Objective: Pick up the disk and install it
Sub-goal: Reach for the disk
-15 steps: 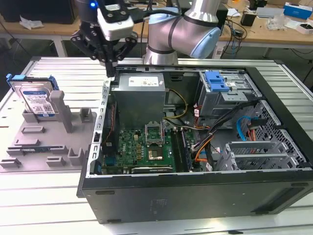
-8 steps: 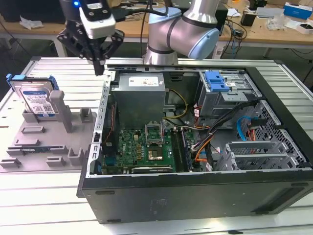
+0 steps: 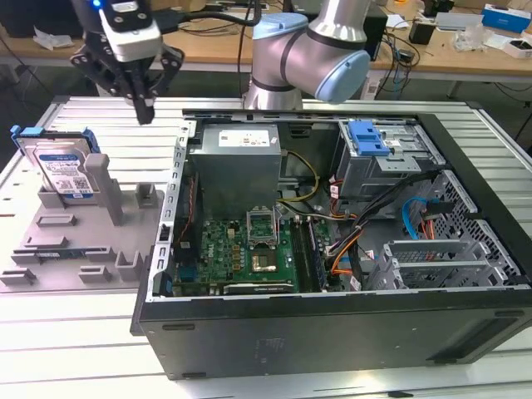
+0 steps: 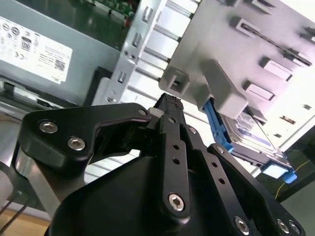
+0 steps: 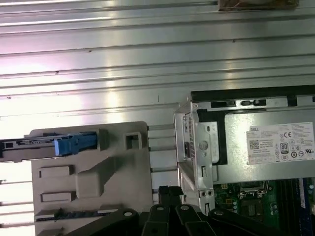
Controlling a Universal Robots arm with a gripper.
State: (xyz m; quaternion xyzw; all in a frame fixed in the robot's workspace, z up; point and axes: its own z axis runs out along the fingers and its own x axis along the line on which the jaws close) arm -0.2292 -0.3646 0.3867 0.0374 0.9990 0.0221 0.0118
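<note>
The jaws are closed on nothing, tips pressed together. They hang over the ribbed bench [image 3: 83,116] behind the grey fixture [image 3: 83,245], between it and the open case [image 3: 332,332]. The disk [image 3: 60,166] stands on edge in a slot at the fixture's far end, toward the exterior view's left, well apart from the jaws. A grey post [image 3: 100,179] stands just beside it. The first wrist view shows the disk edge-on.

Shut like this, the jaws would, I judge, strike the disk's top edge rather than straddle it. The post leaves little room on that side, so a finger could catch it or rock the disk in its slot. A hold on the blue plastic frame alone might flex and slip. Inside the case, loose cables [image 3: 409,218] run close to the drive cage [image 3: 399,170] with its blue latch [image 3: 367,137]. They could snag a carried disk or block its seating.

The disk's face carries a white-and-blue label of fine print that I cannot make out. The power supply [image 3: 237,166] bears a white label [image 5: 278,142] with rows of marks and a square code.
</note>
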